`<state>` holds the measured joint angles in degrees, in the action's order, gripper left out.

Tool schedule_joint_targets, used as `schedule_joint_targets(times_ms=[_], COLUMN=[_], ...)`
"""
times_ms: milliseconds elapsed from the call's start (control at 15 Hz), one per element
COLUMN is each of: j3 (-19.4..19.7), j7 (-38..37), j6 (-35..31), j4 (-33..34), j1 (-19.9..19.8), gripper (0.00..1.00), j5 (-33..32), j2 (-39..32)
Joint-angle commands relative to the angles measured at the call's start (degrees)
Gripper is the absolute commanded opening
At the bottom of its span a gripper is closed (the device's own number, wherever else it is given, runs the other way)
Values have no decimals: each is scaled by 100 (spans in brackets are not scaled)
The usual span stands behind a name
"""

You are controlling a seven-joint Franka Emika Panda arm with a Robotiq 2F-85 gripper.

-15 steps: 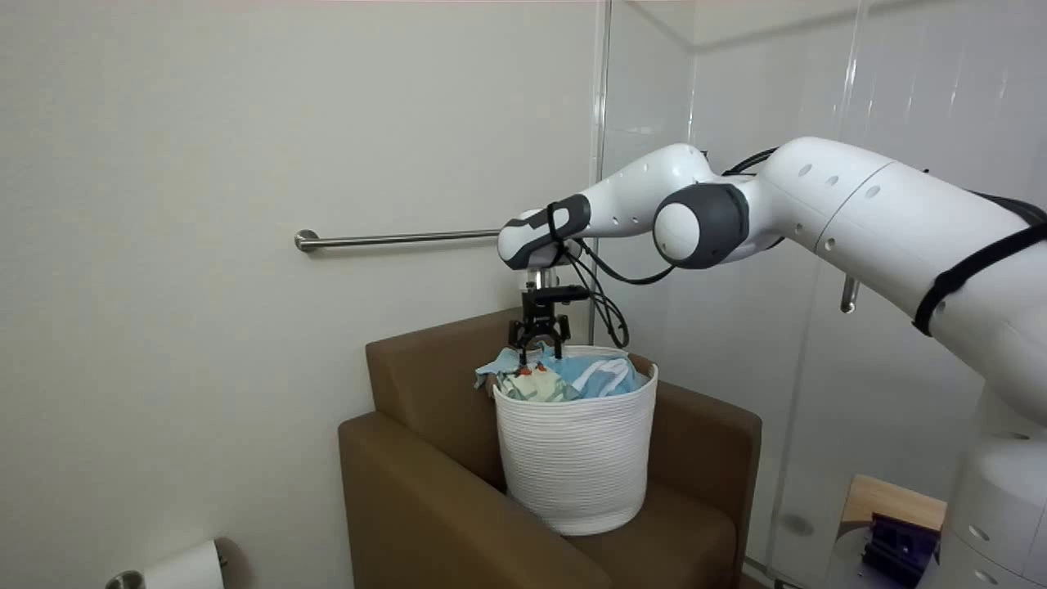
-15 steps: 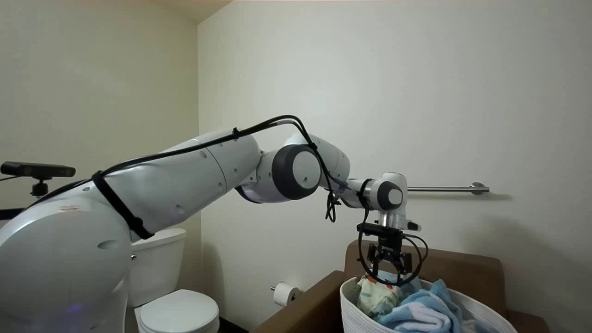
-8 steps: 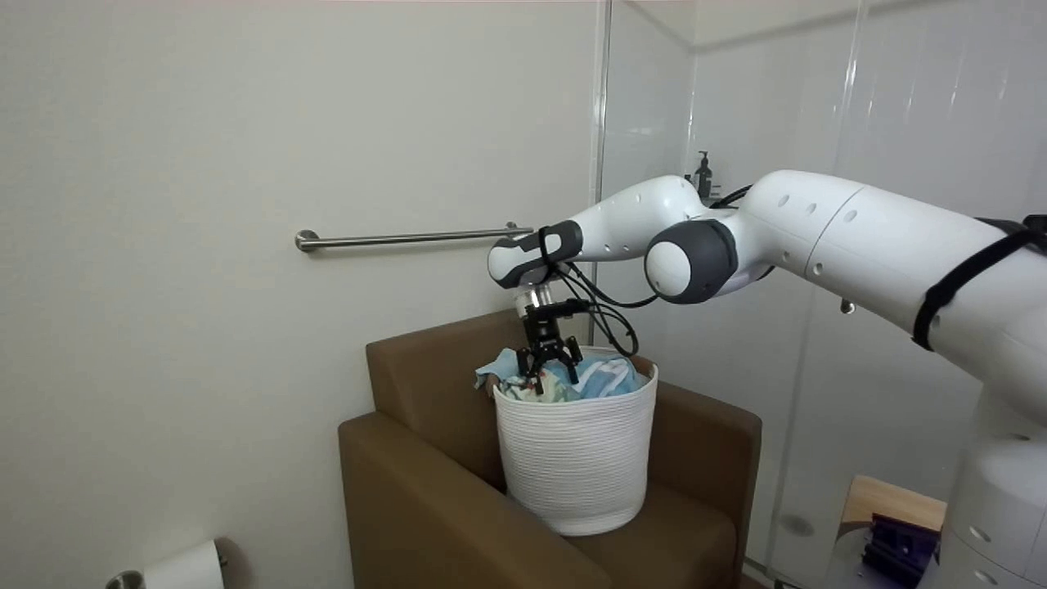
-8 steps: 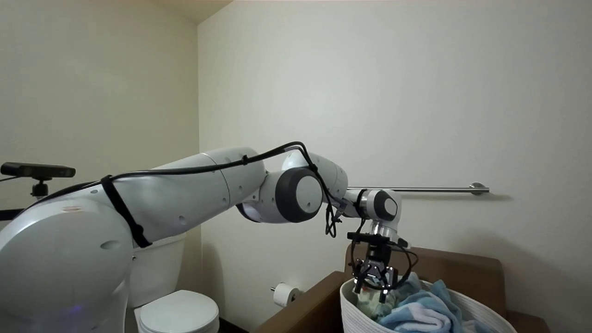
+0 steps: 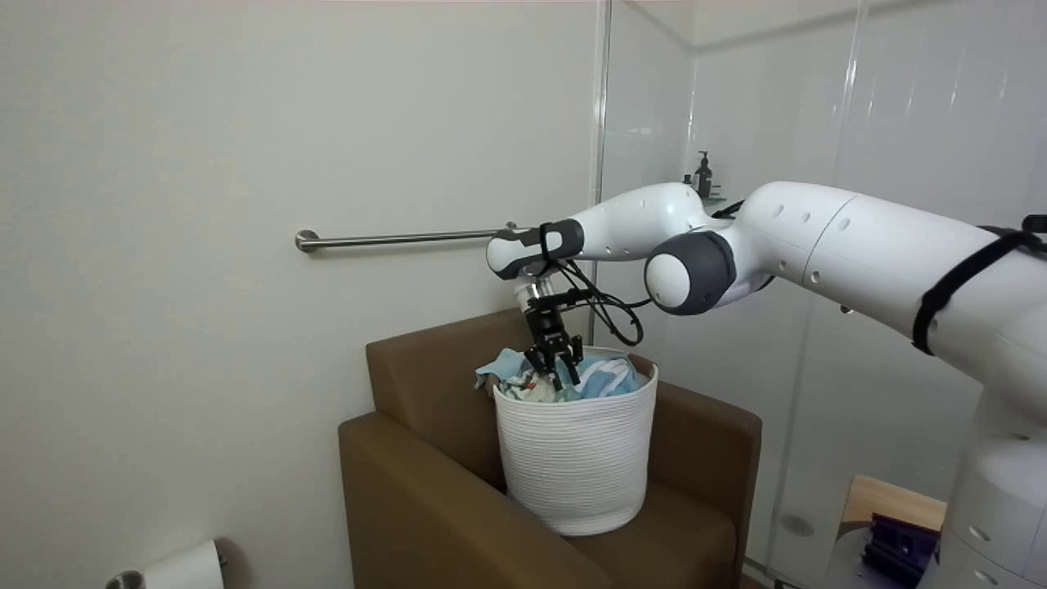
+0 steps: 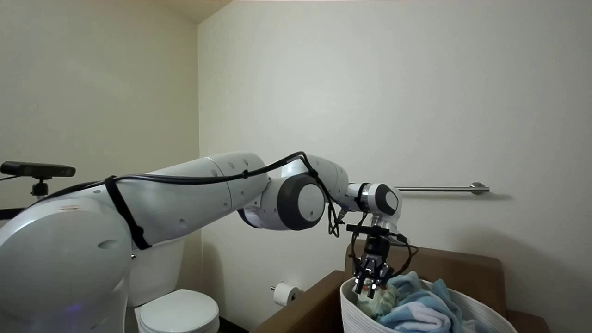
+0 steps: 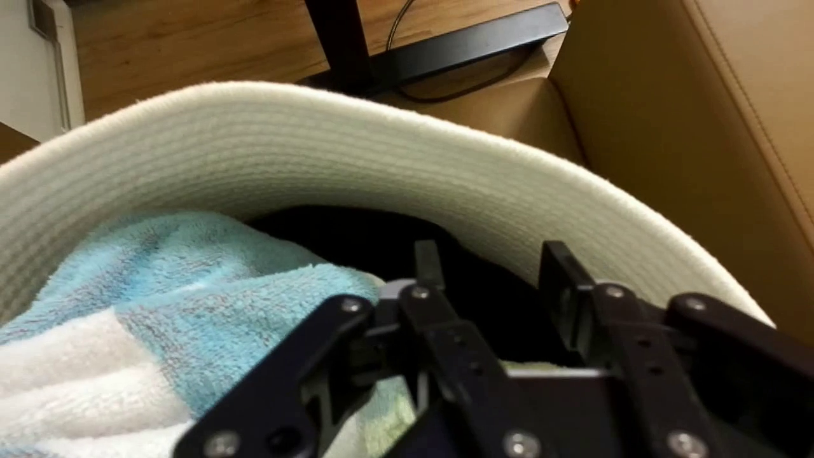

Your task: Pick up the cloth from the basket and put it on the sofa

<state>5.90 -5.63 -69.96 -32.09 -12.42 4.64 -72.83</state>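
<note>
Tool (image 7: 496, 270): leaning at a slant into the mouth of the basket (image 5: 577, 466); fingers standing apart, nothing showing between the tips except a dark patch (image 7: 486, 305), shadow or fabric, cannot tell which.
Cloth (image 6: 381, 303): cream and pale green, lying crumpled in the basket, just under the tool; in an exterior view the tips are crossing in front of it, contact not showing clearly; in the wrist view pale green is showing behind the tips, toward the tool's body.
Cloth grip: the step in hand, by judgement; probably calling for drawing the tips back over the folds, then sinking them until one finger is standing on each side of a thick fold, then closing. Closing over the dark patch is likely catching little or nothing.
Towel (image 7: 210, 273): blue and white, bunching just beside the tool; needing a wide berth, being liable to come along.
Basket wall: rising near the finger farther from the towel; that finger is wanting room.
Basket rim: curving around the tool; a slow, straight lift is probably serving best.
Sofa (image 5: 417, 483): carrying the basket, sitting below the tool; awaiting the cloth.
</note>
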Motion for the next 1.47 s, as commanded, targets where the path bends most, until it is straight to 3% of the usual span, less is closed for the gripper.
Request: schedule_joint_targets(times_ms=[0,67,333,600,667,733,800,867,933,1067,1400], j3=[-66,-105,-229,-428,-533,-581,-608,-710,-844,-1008,-1346], j7=[261,435,479,481,364,285,193,15,-297,-768,-1549], j6=[534,709,1275,1632,1926,1972,1771,1715,1612,1352,-323], j4=[180,167,245,392,1053,1181,779,901,927,970,1030], j1=[-168,-208,-37,134,123,141,154,94,-6,-82,-29], gripper=[15,9,2,8,8,8,7,5,32,32,64], j5=[37,50,97,118,135,175,271,426,713,1140,1528], j2=[-119,-129,-72,185,-70,-53,259,251,266,247,174])
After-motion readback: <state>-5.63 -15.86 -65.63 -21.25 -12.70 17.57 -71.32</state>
